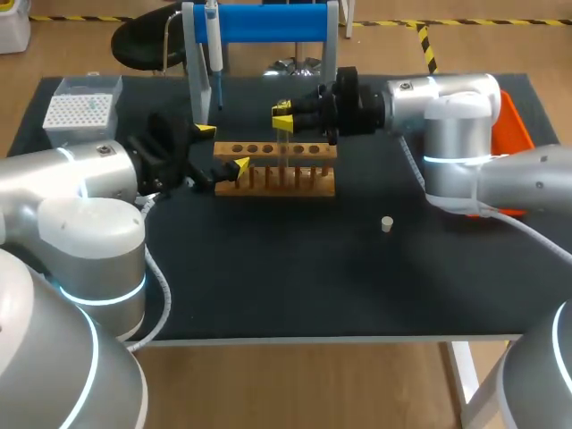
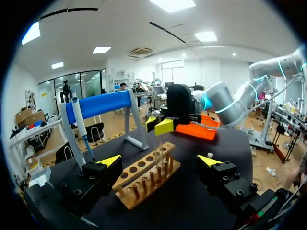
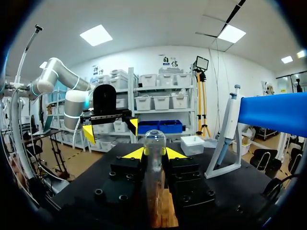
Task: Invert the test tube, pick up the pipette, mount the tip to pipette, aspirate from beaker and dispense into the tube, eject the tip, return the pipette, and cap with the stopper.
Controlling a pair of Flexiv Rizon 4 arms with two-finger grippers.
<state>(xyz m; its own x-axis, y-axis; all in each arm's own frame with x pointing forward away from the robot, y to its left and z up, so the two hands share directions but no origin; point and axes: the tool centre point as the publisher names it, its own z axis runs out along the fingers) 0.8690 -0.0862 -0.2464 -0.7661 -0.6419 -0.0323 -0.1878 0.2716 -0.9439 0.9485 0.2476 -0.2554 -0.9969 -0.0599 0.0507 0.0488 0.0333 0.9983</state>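
Note:
A clear test tube (image 1: 286, 146) stands upright over the wooden rack (image 1: 308, 150), its lower end at the rack's holes. My right gripper (image 1: 283, 117) is shut on the tube. In the right wrist view the tube (image 3: 154, 165) sits between the yellow tips of the right gripper (image 3: 154, 154), rounded end up. My left gripper (image 1: 223, 148) is open at the rack's left end, and in its own view the rack (image 2: 139, 184) lies between the wide-apart fingers of the left gripper (image 2: 159, 161). The pipette (image 1: 213, 43) hangs on the blue stand (image 1: 268, 22). A small stopper (image 1: 386, 223) lies on the mat.
A white tip box (image 1: 80, 107) sits at the back left corner. An orange tray (image 1: 516, 125) lies at the right edge behind my right arm. The black mat (image 1: 295, 277) in front of the rack holds only the stopper.

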